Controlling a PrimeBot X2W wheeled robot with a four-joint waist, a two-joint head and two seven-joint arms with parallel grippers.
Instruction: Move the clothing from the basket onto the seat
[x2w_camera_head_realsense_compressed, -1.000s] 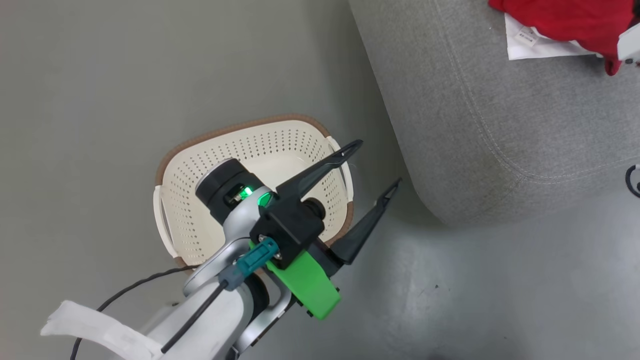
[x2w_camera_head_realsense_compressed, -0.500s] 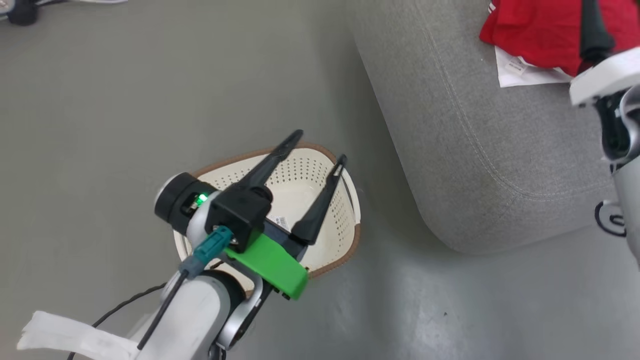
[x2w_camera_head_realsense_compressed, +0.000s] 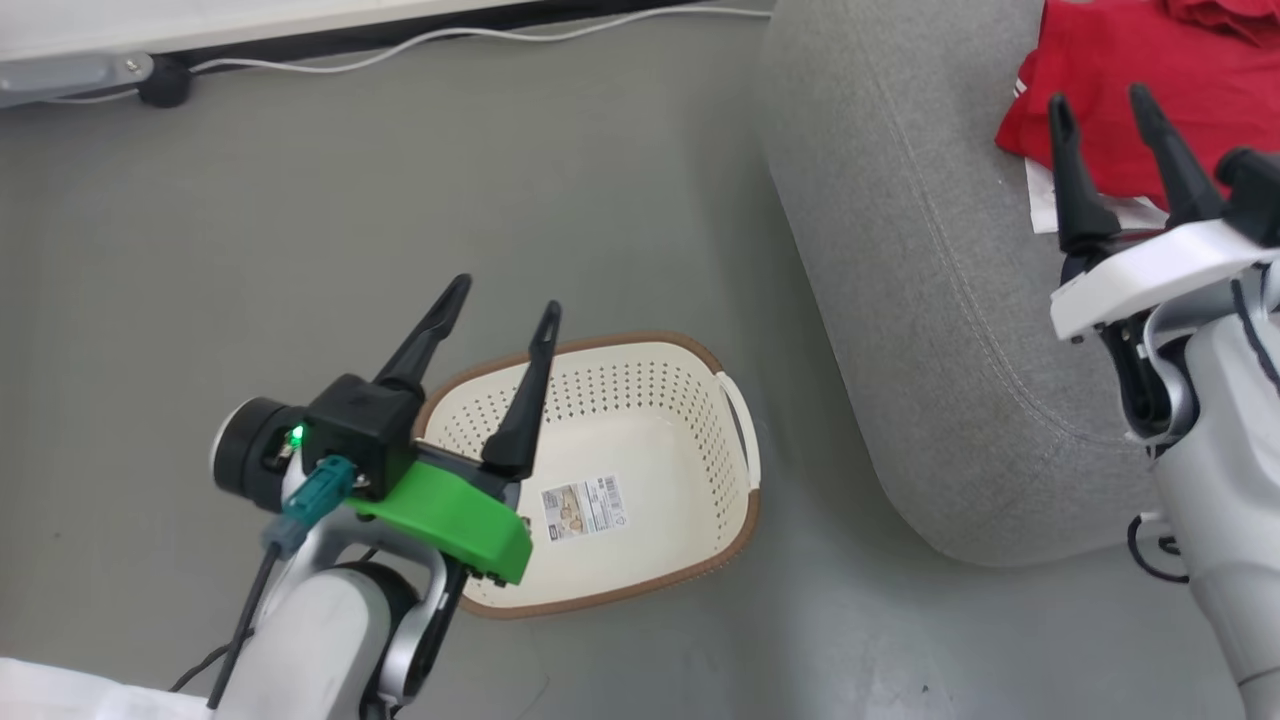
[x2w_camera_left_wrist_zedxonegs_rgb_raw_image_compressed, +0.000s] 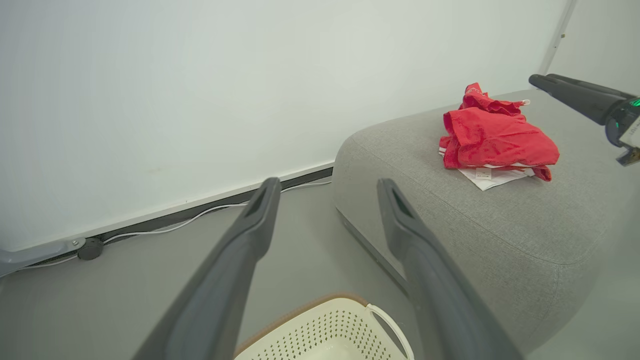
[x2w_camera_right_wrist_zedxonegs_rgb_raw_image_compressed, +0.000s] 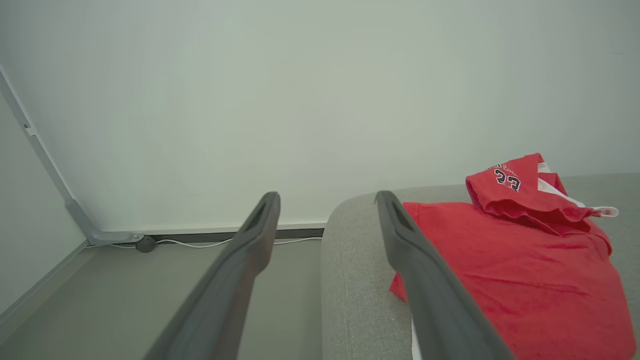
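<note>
The red clothing (x2w_camera_head_realsense_compressed: 1150, 80) lies piled on the grey seat (x2w_camera_head_realsense_compressed: 900, 250) at the upper right; the pile (x2w_camera_left_wrist_zedxonegs_rgb_raw_image_compressed: 495, 140) also appears in the left wrist view, and one garment (x2w_camera_right_wrist_zedxonegs_rgb_raw_image_compressed: 520, 260) carries the number 23. The cream basket (x2w_camera_head_realsense_compressed: 700, 440) stands on the floor with just a label sticker inside. My left gripper (x2w_camera_head_realsense_compressed: 505, 295) is open above the basket's left end, holding nothing. My right gripper (x2w_camera_head_realsense_compressed: 1100, 100) is open over the seat beside the clothing, also holding nothing.
Grey floor (x2w_camera_head_realsense_compressed: 300, 200) surrounds the basket. A wall base with a white cable (x2w_camera_head_realsense_compressed: 450, 35) and a dark round fitting (x2w_camera_head_realsense_compressed: 165, 85) runs along the top. A white garment lies under the red clothing.
The head view has shifted, showing more wall base and the right arm. My left gripper swung from over the basket's right side to its left end. The right gripper has come clear of the clothing.
</note>
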